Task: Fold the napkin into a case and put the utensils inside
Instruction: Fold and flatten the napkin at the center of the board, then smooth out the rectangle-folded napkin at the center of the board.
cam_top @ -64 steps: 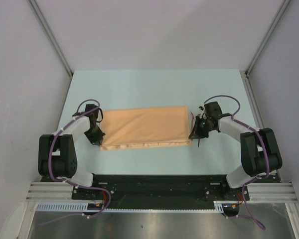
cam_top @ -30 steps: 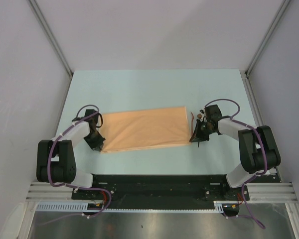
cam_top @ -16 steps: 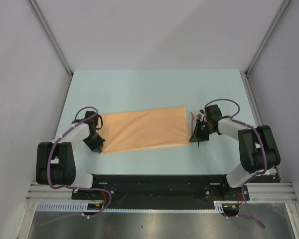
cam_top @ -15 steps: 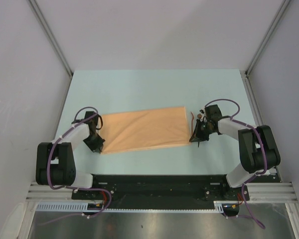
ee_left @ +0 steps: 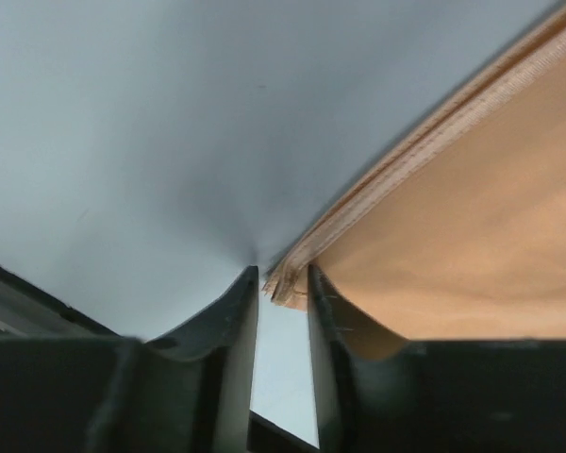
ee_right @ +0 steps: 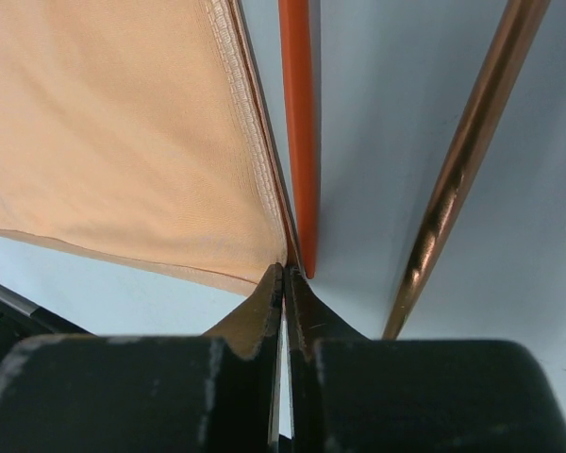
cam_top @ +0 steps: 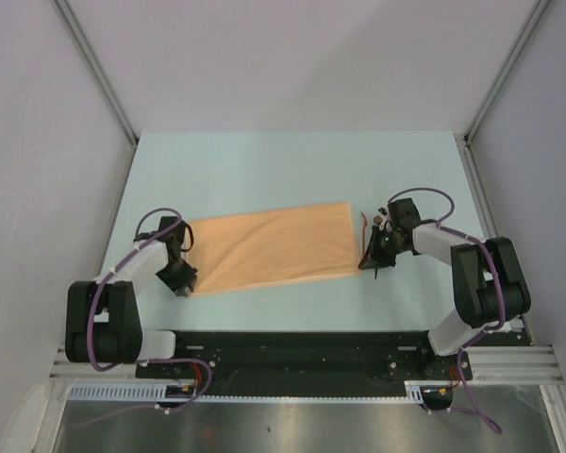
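The peach-orange napkin (cam_top: 272,247) lies folded into a long slanted rectangle on the pale blue table. My left gripper (cam_top: 182,280) sits at its near left corner. In the left wrist view the left gripper (ee_left: 281,285) stands open with a narrow gap, and the layered napkin corner (ee_left: 292,278) lies just at the tips, free of both fingers. My right gripper (ee_right: 285,272) is shut on the napkin's near right corner (ee_right: 264,236). The utensils lie just right of that edge: an orange-red stick (ee_right: 300,132) against the hem and a copper-brown one (ee_right: 464,160) further right. In the top view the right gripper (cam_top: 370,261) partly hides them.
The black base rail (cam_top: 292,344) runs along the table's near edge behind both arms. Grey walls (cam_top: 47,142) close in the left and right sides. Bare table surface (cam_top: 292,170) stretches beyond the napkin.
The left jaws have parted and let go of the napkin's corner, and the left arm has shifted slightly nearer. The right gripper has moved slightly down and nearer, and the utensils have not moved.
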Controlling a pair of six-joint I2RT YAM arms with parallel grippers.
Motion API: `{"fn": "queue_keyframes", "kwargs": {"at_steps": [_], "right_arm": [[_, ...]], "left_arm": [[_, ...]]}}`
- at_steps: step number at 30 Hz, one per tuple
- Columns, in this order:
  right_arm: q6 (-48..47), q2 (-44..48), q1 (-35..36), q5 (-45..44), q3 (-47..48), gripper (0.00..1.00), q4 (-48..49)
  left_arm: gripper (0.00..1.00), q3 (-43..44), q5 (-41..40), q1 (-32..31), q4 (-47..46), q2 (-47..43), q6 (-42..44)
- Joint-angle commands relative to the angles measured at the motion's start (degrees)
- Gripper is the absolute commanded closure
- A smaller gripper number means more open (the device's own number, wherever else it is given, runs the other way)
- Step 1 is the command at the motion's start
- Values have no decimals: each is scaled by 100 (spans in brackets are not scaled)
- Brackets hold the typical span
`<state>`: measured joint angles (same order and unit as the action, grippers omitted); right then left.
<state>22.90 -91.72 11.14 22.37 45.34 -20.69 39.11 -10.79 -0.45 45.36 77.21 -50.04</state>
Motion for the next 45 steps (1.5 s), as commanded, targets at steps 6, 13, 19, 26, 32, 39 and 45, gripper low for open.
{"fn": "queue_keyframes", "kwargs": {"at_steps": [6,13,19,26,32,39,45], "right_arm": [[-127,321,-24,-409,747,64,-549],[-312,805,467,-778,1319,40,-964],[57,173,855,-83,1013,61,-208],[-153,321,873,-435,424,72,-23],[-233,427,741,-576,300,73,-85],[-154,375,732,-647,-148,75,196],[-206,417,846,-768,35,73,-84]], "left_arm": [[35,150,-469,10,606,-1355,-216],[47,18,800,-34,-823,-1561,511],[82,44,1343,-43,-942,-699,714],[80,-263,868,18,-722,-304,671],[87,-317,429,282,-379,268,425],[87,-185,121,563,-230,426,425],[87,-70,85,686,-150,304,477]]}}
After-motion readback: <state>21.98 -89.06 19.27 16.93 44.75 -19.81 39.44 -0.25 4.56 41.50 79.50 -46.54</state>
